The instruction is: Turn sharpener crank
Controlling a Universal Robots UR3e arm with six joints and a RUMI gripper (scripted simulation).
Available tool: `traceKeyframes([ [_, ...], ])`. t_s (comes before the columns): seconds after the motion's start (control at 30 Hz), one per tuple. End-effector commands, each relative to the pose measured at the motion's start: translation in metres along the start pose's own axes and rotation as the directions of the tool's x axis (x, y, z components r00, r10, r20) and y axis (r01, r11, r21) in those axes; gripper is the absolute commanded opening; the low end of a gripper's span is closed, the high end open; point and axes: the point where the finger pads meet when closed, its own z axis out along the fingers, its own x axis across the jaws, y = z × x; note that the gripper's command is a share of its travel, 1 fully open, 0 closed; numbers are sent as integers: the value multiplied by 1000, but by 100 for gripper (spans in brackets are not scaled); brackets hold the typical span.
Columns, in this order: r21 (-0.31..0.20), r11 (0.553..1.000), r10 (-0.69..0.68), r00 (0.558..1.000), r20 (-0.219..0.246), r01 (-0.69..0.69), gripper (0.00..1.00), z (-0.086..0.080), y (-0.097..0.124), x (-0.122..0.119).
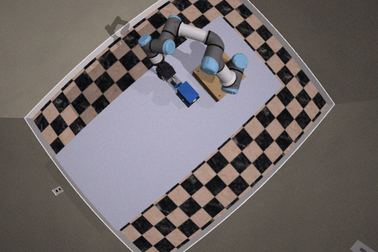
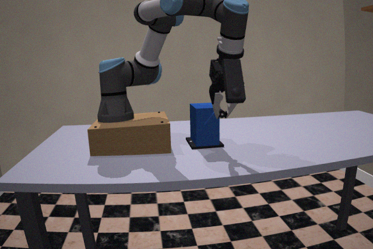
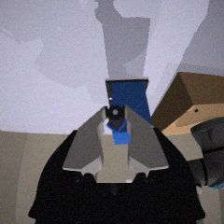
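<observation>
The sharpener [image 1: 188,92] [image 2: 203,125] [image 3: 131,94] is a blue upright box on a black base plate, standing on the grey table [image 2: 286,137] near the arm's wooden mount. Its crank sticks out of the side facing my gripper; the crank's blue arm [image 3: 120,132] ends in a small black knob [image 3: 114,112] [image 2: 224,115]. My gripper [image 1: 175,84] [image 2: 222,115] [image 3: 115,106] points down beside the box's upper right side and is shut on that black knob, about level with the top part of the box.
The arm's wooden mount block [image 1: 210,82] [image 2: 129,137] [image 3: 196,100] stands close beside the sharpener. The table's far edge [image 1: 143,74] lies just behind the gripper, with checkered floor [image 1: 100,72] beyond it.
</observation>
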Motion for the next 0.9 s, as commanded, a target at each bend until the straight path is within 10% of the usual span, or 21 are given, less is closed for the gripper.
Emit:
traceKeyframes([
  [0.0, 2, 1000, -1, 1000, 1, 1, 9, 1, -1, -3],
  [0.87, 2, 1000, -1, 1000, 1, 1, 9, 15, -9, -14],
])
